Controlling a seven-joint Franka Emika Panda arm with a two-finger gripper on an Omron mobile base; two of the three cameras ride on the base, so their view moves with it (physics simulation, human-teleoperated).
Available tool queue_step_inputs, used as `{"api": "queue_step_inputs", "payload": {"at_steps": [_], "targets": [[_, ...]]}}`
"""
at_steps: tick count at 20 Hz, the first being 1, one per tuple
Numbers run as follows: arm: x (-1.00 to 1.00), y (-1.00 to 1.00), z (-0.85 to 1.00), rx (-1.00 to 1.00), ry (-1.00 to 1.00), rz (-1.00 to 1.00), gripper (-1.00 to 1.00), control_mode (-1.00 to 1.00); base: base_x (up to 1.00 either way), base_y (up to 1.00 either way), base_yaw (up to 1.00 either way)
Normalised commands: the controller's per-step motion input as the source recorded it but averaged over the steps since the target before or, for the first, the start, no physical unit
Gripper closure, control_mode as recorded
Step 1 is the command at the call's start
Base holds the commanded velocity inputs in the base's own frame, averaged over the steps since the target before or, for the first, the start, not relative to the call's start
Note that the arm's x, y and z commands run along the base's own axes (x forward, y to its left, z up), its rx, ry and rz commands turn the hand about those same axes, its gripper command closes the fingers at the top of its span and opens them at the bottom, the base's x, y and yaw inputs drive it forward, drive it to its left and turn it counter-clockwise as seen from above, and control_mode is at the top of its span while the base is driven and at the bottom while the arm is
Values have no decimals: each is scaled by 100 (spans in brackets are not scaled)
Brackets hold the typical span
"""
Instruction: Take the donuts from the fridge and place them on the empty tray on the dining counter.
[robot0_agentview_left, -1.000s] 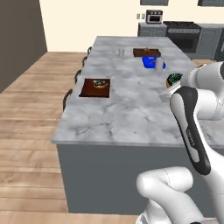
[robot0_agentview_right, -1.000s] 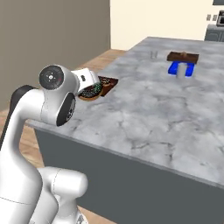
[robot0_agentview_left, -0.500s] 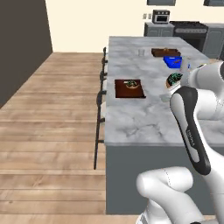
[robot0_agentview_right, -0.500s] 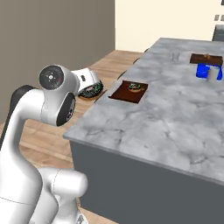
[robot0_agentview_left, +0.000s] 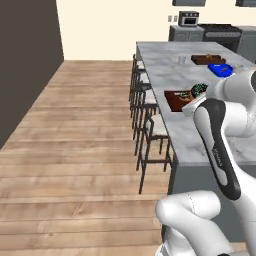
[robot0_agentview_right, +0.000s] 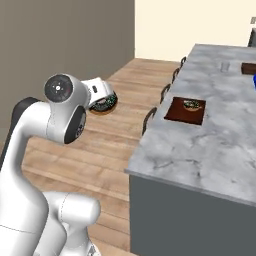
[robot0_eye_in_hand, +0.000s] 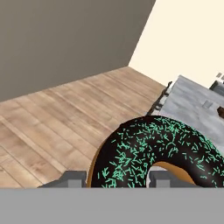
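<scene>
Gripper (robot0_eye_in_hand: 116, 181) clenched on a donut (robot0_eye_in_hand: 159, 151), held over the floor beside the counter (robot0_agentview_right: 210, 145); second donut (robot0_agentview_right: 192, 104) sits on tray (robot0_agentview_right: 179, 114).

One chocolate-iced, green-sprinkled donut (robot0_eye_in_hand: 162, 153) held aloft in the jaws; second donut (robot0_agentview_right: 191, 104) lies in the reddish-brown tray (robot0_agentview_right: 178, 112) near the tabletop (robot0_agentview_right: 210, 150) stool-side edge.

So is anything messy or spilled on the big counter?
No, nothing looks spilled or knocked over. One donut sits neatly on the brown tray on the dining counter. The gripper holds a second donut, out over the wooden floor.
</scene>
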Motion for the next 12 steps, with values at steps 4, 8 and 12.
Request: {"api": "queue_step_inputs", "payload": {"at_steps": [4,8,12], "targets": [[0,0,0,0,0,0,100,100,9,85,-68],[0,0,0,0,0,0,100,100,24,59,-86],[0,0,0,0,0,0,100,100,30,66,-82]]}}
